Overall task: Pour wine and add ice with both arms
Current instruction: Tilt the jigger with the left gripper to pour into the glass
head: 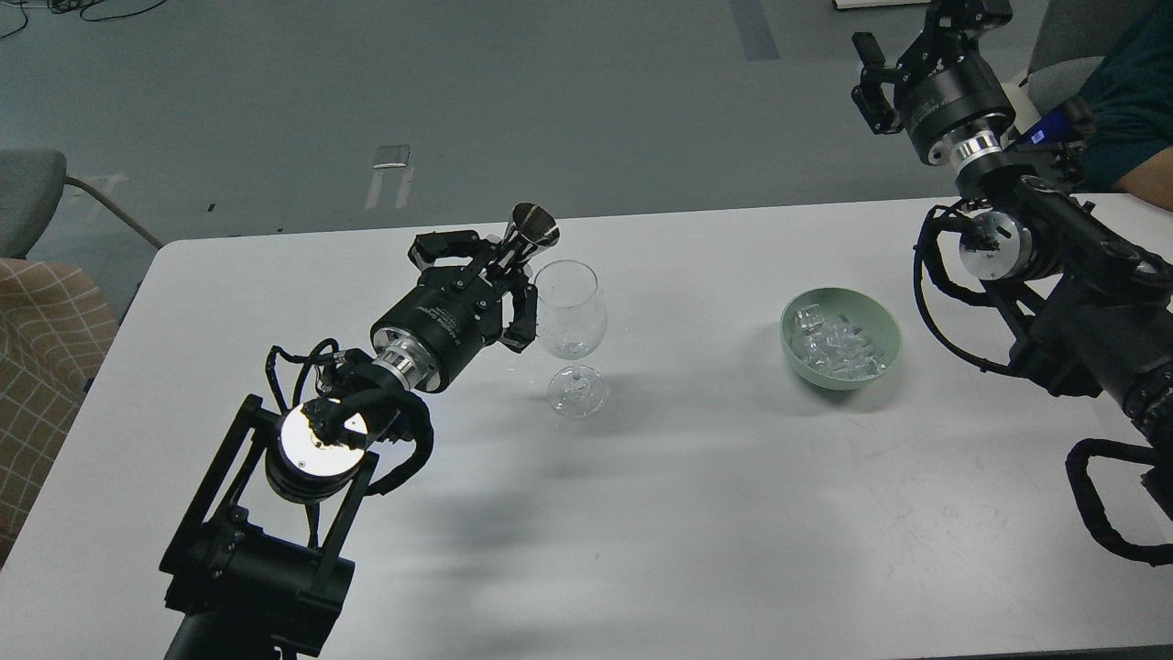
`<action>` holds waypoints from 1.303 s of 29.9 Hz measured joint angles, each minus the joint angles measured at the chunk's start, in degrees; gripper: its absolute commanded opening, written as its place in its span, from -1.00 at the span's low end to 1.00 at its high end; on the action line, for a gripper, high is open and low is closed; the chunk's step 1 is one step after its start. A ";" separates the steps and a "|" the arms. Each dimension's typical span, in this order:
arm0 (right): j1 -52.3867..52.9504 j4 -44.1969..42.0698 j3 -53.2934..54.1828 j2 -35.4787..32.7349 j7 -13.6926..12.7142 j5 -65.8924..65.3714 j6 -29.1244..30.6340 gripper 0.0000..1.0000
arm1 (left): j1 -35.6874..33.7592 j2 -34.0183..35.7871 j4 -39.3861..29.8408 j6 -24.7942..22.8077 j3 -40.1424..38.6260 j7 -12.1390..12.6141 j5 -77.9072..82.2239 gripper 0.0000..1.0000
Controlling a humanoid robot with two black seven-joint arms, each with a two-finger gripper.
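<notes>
Wine is barely discernible: a trace of clear liquid appears to lie at the bottom of the wine glass (570, 316), though it cannot be told apart from reflections with certainty. The glass is clear, stemmed, with a rounded bowl and a flat circular foot, standing upright toward the far edge of the white table (696, 495), left of centre. A small metal measuring cup (531, 231), conical and polished, is tilted just above and beside the glass rim. The left gripper (507, 275) is clamped on this cup, with black fingers closed around its narrow waist. Its cylindrical black wrist carries a silver ring and looping cables.

Ice (836, 350), a heap of small glassy cubes, fills a pale green round bowl (882, 321) well apart from the glass, toward the right side of the table.

The right gripper (871, 87) hangs raised beyond the far right corner; its fingers are apart.
</notes>
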 measured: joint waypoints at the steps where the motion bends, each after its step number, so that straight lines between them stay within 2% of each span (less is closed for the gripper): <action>1: -0.03 0.00 0.00 0.00 0.01 0.00 0.00 1.00 | 0.00 0.08 0.04 -0.08 0.00 0.00 0.73 -1.00; 17: -0.05 0.00 0.00 0.00 0.11 0.02 -0.07 1.00 | -0.09 3.73 -0.08 -0.72 0.00 0.79 4.40 -1.00; 39: -0.13 0.01 0.09 0.03 0.11 0.09 -0.07 1.00 | -1.58 5.07 -1.87 -0.99 0.09 1.89 8.22 -1.00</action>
